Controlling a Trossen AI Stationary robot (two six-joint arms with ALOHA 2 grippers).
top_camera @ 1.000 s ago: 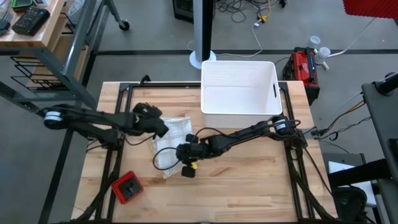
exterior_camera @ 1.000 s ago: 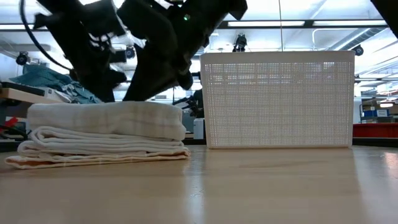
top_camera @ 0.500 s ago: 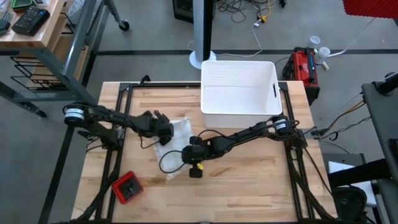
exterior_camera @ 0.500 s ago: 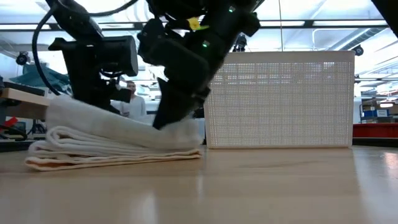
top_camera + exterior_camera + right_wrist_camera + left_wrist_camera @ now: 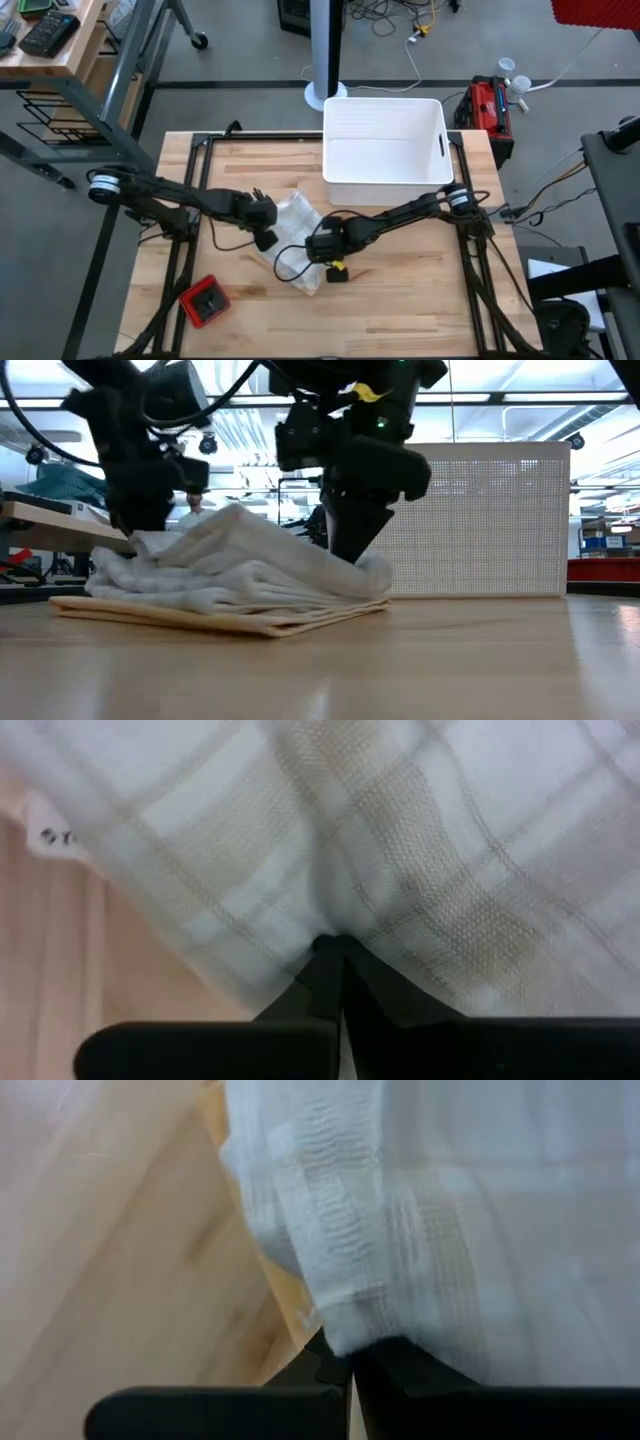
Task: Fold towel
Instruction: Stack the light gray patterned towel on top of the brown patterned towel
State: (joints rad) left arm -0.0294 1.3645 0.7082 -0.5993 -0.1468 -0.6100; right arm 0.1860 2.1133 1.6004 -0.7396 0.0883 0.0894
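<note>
The white checked towel (image 5: 296, 236) lies in a rumpled, layered heap (image 5: 235, 572) on the wooden table, its lowest layer flat on the wood. My left gripper (image 5: 266, 232) stands at the heap's left side, pointing steeply down, shut on the cloth (image 5: 352, 1368). My right gripper (image 5: 324, 246) stands at the heap's right side, also pointing steeply down and shut on the cloth (image 5: 336, 982). In the low view the left arm (image 5: 140, 460) shows on the left and the right arm (image 5: 360, 460) on the right. My left gripper pinches a thick woven edge of the towel (image 5: 350, 1330) between its two fingertips, coming from above and slanting down. How many layers it has, I cannot tell. The cloth beside it rests on the heap, slack. My right gripper pinches a pucker of the towel's upper surface (image 5: 338, 920) between its fingertips, from above, pointing down. Creases run out from the pinch. The cloth around it lies on the heap below.
A white perforated basket (image 5: 384, 140) stands at the far edge, right of the towel (image 5: 450, 520). A red block (image 5: 205, 302) lies near the front left corner. Black frame rails (image 5: 185, 250) run along the table's left and right sides.
Both grippers have moved down and toward the table's right and near edges, tipping more steeply downward. The towel has slid to the right with them, and its neat flat stack has been pushed into a humped, rumpled heap.
</note>
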